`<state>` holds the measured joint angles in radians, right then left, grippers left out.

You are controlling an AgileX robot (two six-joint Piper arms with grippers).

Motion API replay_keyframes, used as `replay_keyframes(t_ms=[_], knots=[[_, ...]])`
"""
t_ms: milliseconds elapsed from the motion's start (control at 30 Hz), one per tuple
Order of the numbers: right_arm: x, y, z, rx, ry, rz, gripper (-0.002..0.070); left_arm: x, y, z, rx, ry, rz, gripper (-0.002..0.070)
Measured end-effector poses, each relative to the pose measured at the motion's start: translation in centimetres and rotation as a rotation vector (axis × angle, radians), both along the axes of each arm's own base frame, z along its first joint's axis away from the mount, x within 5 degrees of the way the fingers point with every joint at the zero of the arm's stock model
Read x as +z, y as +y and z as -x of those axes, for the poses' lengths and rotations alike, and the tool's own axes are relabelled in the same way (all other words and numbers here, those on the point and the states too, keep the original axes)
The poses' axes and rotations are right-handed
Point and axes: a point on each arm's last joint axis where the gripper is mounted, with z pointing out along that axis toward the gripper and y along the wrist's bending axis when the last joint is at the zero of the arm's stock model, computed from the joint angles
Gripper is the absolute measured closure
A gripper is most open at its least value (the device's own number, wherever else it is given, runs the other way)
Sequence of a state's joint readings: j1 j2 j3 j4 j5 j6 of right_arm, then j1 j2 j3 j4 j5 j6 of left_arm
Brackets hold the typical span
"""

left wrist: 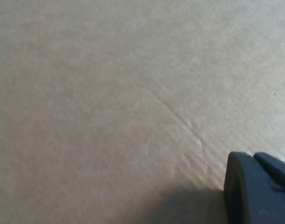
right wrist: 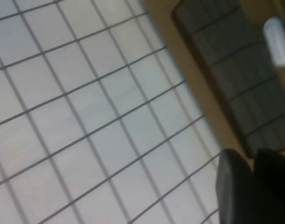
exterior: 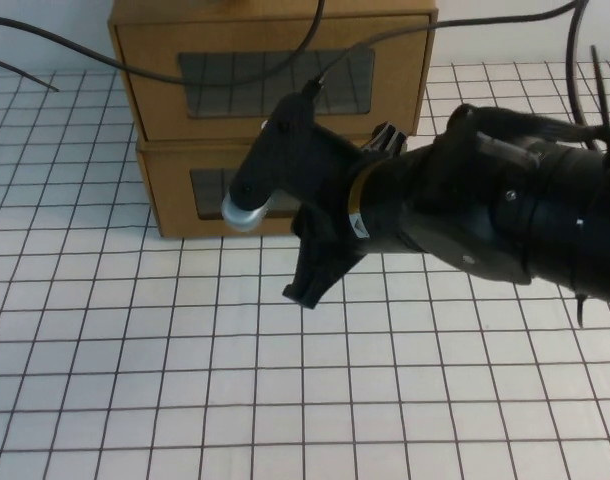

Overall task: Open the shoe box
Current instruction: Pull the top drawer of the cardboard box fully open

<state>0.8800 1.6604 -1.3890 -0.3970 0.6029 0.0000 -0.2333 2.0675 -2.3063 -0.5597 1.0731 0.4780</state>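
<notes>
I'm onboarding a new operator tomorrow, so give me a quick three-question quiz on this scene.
1. True or false: the upper shoe box sits stacked on the lower shoe box.
2. The right gripper is: A) inside a box; B) over the table, in front of the boxes; C) on top of the boxes.
3. Fill in: the left gripper, seen only in its own wrist view, is close to a plain ____ surface.
Key: 1 true; 2 B; 3 cardboard.
</notes>
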Motion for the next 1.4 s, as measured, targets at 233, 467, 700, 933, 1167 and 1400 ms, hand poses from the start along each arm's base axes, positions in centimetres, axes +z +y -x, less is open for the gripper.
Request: replay_keyframes(t_ms=[233, 467, 700, 933, 1167, 1400], knots=[[-1.2, 1.7, -2.0, 0.141, -0.247, 0.115, 0.0405, 0.0, 0.0, 0.0, -0.001, 0.003, 0.0, 0.0677], [-2.5, 3.2, -4.0, 0.216, -0.392, 0.219, 0.0393, 0.0, 0.0, 0.0, -0.001, 0.003, -0.001, 0.0677], [-3.6, 3.5, -6.2, 0.238, -0.483, 0.303, 0.04, 0.0, 0.0, 0.0, 0.0, 0.003, -0.003, 0.0677], [-3.8, 3.6, -7.8, 0.233, -0.512, 0.32, 0.0408, 0.0, 0.0, 0.0, 0.0, 0.003, -0.003, 0.0677], [-4.1, 3.4, -8.9, 0.234, -0.534, 0.349, 0.0415, -0.1, 0.0, 0.2, -0.012, 0.02, -0.011, 0.0677], [-5.5, 4.0, -9.3, 0.269, -0.537, 0.374, 0.0421, 0.0, 0.0, 0.4, -0.022, 0.026, -0.02, 0.0677]])
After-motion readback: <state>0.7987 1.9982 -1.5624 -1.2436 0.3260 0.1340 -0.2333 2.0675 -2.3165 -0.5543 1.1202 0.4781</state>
